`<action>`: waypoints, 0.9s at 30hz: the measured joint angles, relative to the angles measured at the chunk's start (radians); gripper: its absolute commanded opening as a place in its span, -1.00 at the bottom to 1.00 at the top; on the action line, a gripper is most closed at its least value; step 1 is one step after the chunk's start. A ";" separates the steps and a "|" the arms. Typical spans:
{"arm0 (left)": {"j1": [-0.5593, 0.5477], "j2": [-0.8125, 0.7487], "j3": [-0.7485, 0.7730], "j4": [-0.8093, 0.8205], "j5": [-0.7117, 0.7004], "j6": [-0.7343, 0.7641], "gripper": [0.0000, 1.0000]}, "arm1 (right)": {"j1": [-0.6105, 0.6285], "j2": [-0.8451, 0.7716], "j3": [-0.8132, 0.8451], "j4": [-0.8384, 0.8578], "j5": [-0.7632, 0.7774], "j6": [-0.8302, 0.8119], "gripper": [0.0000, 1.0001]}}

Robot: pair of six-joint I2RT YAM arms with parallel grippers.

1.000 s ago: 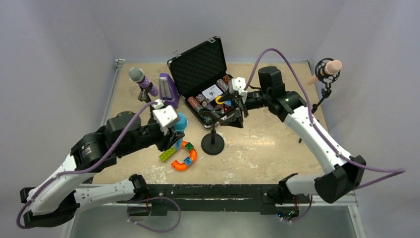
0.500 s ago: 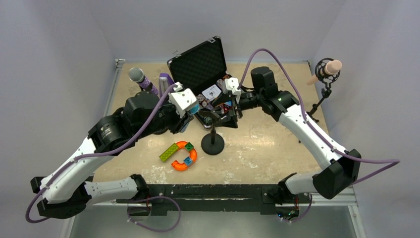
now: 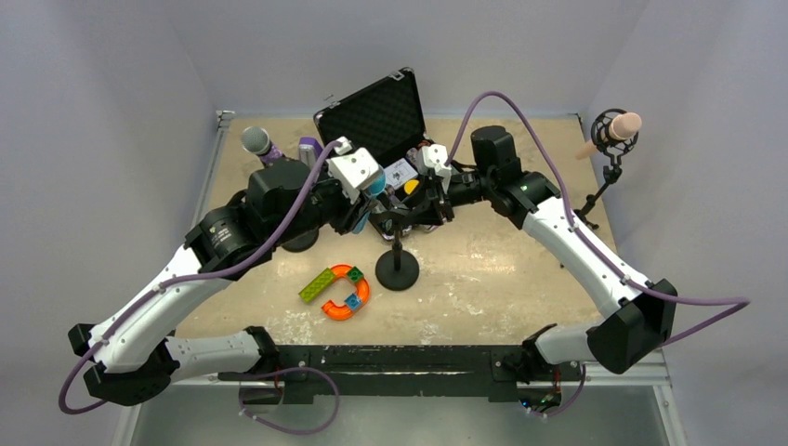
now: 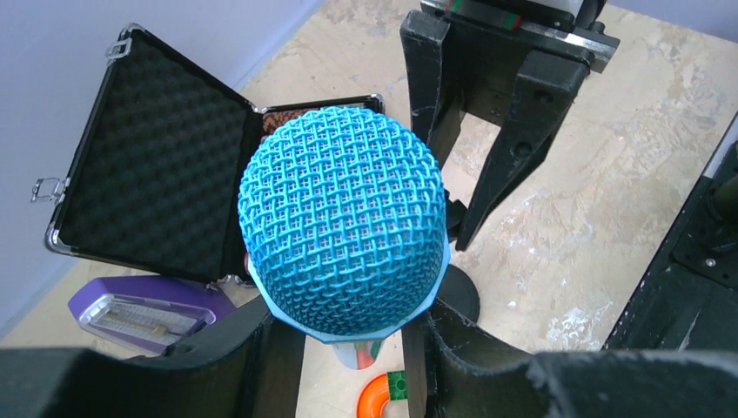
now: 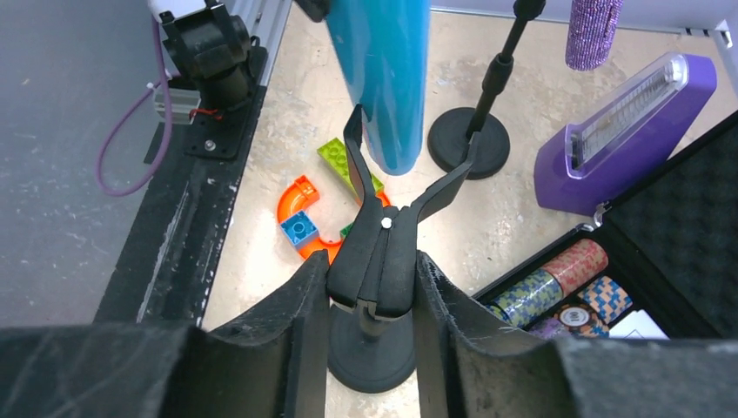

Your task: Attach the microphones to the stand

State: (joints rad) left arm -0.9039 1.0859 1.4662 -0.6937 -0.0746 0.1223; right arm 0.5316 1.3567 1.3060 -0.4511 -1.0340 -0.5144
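Cyan mic hangs tail-down over the middle of the surface. The left claw pinches it just below the mesh head, one finger on each side. The mic's tail end is to the left of the two raised prongs of the clip, which tops the stand. The stand's round base rests near the centre of the surface. The right claw is pressed in on the clip's lower part, and its fingers appear to touch it on both sides.

An open black case lies at the far edge with its foam lid upright and rolls of chips inside. The pink mic sits in a round mount on its own stand at the right edge, near the far corner. The purple mic stands head-up near the far left corner. A purple box lies just beside it, between that mic and the case. An orange curved brick and a green brick lie touching, toward the near edge and left of the stand's base.
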 measured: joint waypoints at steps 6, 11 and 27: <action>0.008 0.015 -0.012 0.050 0.005 -0.005 -1.00 | 0.000 -0.002 -0.005 -0.001 -0.009 0.001 -0.73; 0.016 0.021 -0.040 0.094 0.039 -0.009 -1.00 | 0.000 -0.002 -0.005 -0.003 -0.016 -0.002 -0.73; 0.033 0.022 -0.169 0.302 0.103 -0.156 -0.94 | -0.006 -0.002 -0.024 0.000 -0.062 0.014 0.59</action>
State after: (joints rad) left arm -0.8707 1.1076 1.2972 -0.3920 0.0280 -0.0338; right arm 0.5255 1.3548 1.2819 -0.4507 -1.0958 -0.5003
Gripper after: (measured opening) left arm 0.442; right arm 0.711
